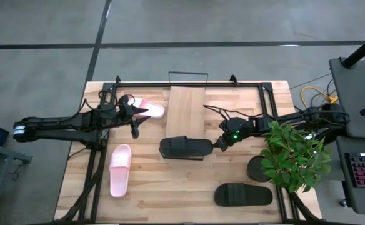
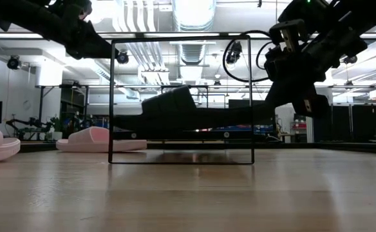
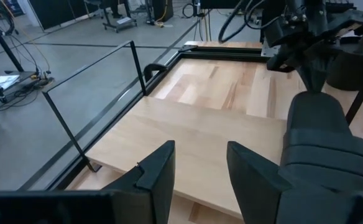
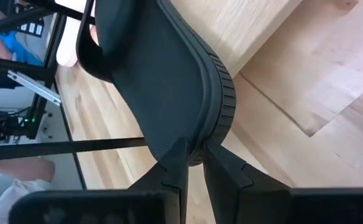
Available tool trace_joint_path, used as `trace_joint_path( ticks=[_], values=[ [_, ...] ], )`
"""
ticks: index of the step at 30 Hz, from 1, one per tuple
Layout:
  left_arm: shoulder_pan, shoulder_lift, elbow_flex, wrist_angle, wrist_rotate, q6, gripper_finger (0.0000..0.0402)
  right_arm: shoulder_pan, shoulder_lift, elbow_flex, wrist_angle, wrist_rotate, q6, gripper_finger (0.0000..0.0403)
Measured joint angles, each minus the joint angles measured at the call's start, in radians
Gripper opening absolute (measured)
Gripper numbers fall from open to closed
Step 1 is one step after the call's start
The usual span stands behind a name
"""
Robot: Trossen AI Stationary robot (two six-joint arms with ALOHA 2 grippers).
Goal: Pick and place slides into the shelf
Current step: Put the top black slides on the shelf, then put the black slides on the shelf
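A: From above, where is the black foam slide sandal [image 1: 185, 148]?

B: At the near edge of the light-wood shelf panel [image 1: 186, 112], the right gripper [image 1: 220, 145] at its heel end. The left gripper [image 1: 135, 119] hovers beside a pale pink slide [image 1: 152, 109].

A: At table height?

B: The black slide hangs clear of the table, roughly level.

A: Left wrist?

B: Its fingers [image 3: 163, 168] stand apart, empty.

A: Right wrist?

B: Fingers [image 4: 176, 163] pinch the slide's ribbed sole rim. It looks light and springy; an edge grip may let it sag or slip.

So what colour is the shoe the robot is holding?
Black. The slide in the right hand shows best from the high view.
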Motion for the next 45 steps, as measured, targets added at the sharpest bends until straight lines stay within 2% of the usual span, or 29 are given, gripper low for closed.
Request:
trace_joint_path(
  ticks=[14,20,24,28,31,41,45],
  values=[
    [0.0,0.0,0.0,0.027,0.0,0.0,0.013,0.073,0.002,0.0,0.0,-0.003,0.012,0.0038],
    [0.0,0.0,0.0,0.028,0.0,0.0,0.013,0.072,0.002,0.0,0.01,0.001,-0.065,0.0038],
    [0.0,0.0,-0.001,0.036,0.0,0.001,0.013,0.07,-0.003,0.01,0.038,0.086,-0.19,0.004],
    [0.0,-0.008,-0.002,0.082,0.0,0.001,0.013,0.069,-0.031,0.047,0.034,0.217,-0.375,0.004],
    [0.0,-0.011,-0.002,0.095,0.001,0.0,0.013,0.067,-0.076,0.084,0.029,0.275,-0.515,0.004],
    [0.0,0.024,-0.002,0.098,0.014,-0.025,0.013,0.05,-0.311,0.231,-0.008,0.287,-0.969,0.0039],
    [0.0,0.035,-0.002,0.114,0.026,-0.024,0.013,0.046,-0.388,0.248,-0.006,0.292,-1.073,0.0039]
  ],
)
